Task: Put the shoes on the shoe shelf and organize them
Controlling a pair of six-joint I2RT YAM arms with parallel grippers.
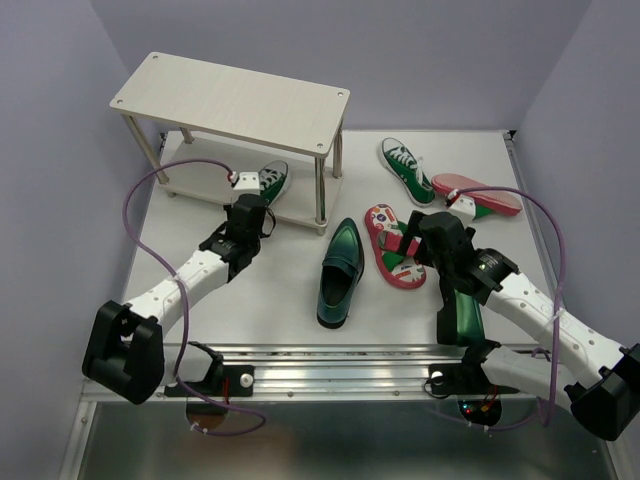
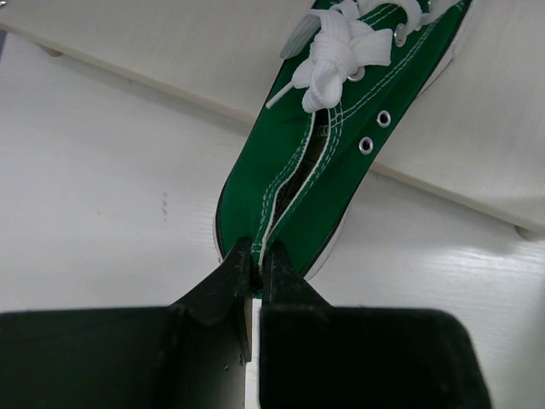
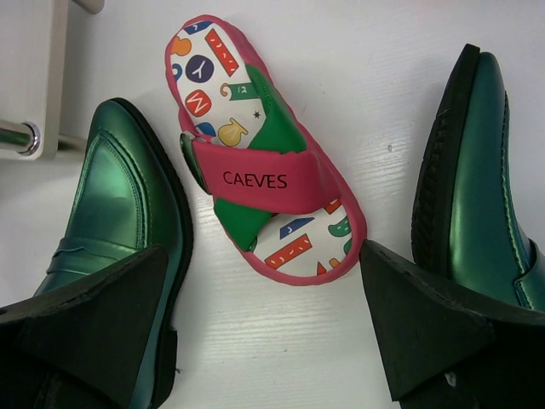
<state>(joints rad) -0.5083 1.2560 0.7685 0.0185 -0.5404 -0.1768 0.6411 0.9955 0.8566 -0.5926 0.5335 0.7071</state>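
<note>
The left gripper (image 2: 257, 251) has its fingers pinched almost together on the heel rim of the green sneaker (image 2: 294, 170). The sneaker runs away from them, slightly rightward, onto the lower board of the shelf (image 2: 153, 51); its toe is cut off by the picture edge. The right gripper (image 3: 264, 256) is wide open and holds nothing. Between its fingers lies the flip-flop (image 3: 255, 162), slanting away leftward. Outside them are the left loafer (image 3: 119, 196) and the right loafer (image 3: 477, 187), both partly hidden.

Probably robot lab cell: plain lilac walls (image 1: 400, 50), white table (image 1: 270, 300), aluminium mounting rail (image 1: 330, 375).
</note>
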